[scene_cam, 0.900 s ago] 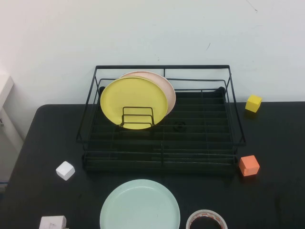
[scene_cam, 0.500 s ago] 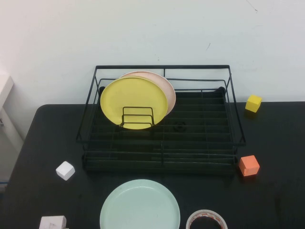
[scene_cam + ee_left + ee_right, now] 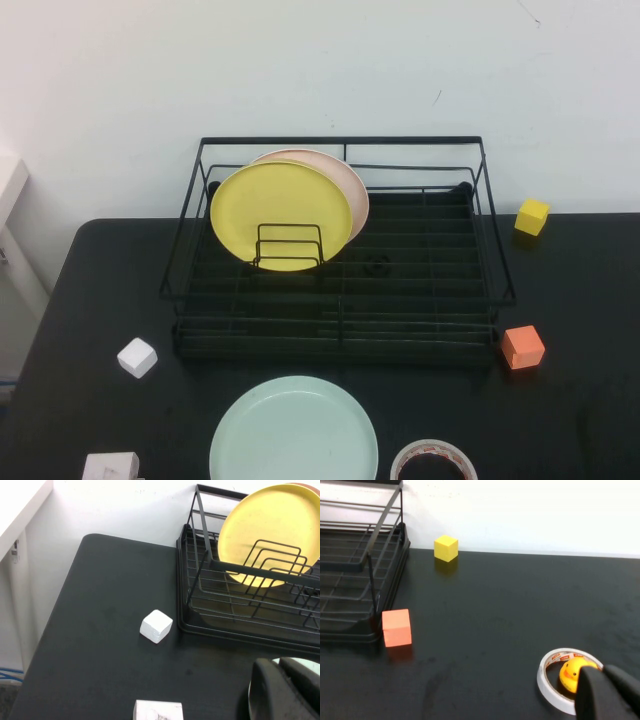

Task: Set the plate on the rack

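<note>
Neither gripper shows in the high view. The left gripper [image 3: 287, 690] appears only in its own wrist view as dark finger ends at the frame's corner, high over the table beside the plate's edge; it is closed, and it holds nothing that can be seen. The right gripper [image 3: 610, 692] likewise shows only as a dark finger end in its wrist view, just beside the tape roll [image 3: 566, 680], and it is closed. The plate [image 3: 294, 432], pale mint green, lies flat on the black table [image 3: 90, 300] in front of the rack [image 3: 340, 250], apart from it and near the table's front edge. Inside the rack, a yellow plate [image 3: 280, 212] stands upright in the small wire holder with a pink plate [image 3: 345, 180] close behind it. A white cube [image 3: 137, 357] sits to the left of the rack's front corner, and a white block [image 3: 110, 467] lies at the front left edge. An orange cube [image 3: 522, 347] sits by the rack's right front corner, a yellow cube [image 3: 532, 217] farther back on the right. The tape roll lies just right of the plate, with a small yellow duck [image 3: 572, 672] inside its ring; red printing runs round the tape's inner core but is too small to read.
</note>
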`<state>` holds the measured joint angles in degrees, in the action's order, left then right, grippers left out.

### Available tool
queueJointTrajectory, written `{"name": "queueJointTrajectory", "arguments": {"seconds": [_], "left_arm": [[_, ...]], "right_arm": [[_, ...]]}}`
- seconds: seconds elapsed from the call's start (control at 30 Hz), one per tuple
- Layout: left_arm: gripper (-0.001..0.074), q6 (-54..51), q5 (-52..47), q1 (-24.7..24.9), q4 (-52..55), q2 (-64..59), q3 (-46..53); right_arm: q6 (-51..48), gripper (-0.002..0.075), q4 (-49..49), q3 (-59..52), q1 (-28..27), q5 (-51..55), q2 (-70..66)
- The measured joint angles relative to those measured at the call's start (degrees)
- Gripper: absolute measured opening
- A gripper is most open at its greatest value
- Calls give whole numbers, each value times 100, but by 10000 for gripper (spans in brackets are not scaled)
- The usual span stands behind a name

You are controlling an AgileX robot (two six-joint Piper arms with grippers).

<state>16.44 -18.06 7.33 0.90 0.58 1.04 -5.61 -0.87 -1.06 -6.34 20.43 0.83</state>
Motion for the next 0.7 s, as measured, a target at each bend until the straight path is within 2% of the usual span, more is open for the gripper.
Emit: {"name": "queueJointTrajectory", "arguments": {"seconds": [0.4,0.5,0.7], "left_arm": [[-3,2,193,0,-26,0,0],[-3,12,642,0,-37,0,12],[-3,12,2350,0,-47,0,12]], "right_arm": [[0,-2,-25,-45,0,-350,0],[0,-2,-25,-56,0,-910,0],[-107,-2,-25,-56,0,-2676,0]]}}
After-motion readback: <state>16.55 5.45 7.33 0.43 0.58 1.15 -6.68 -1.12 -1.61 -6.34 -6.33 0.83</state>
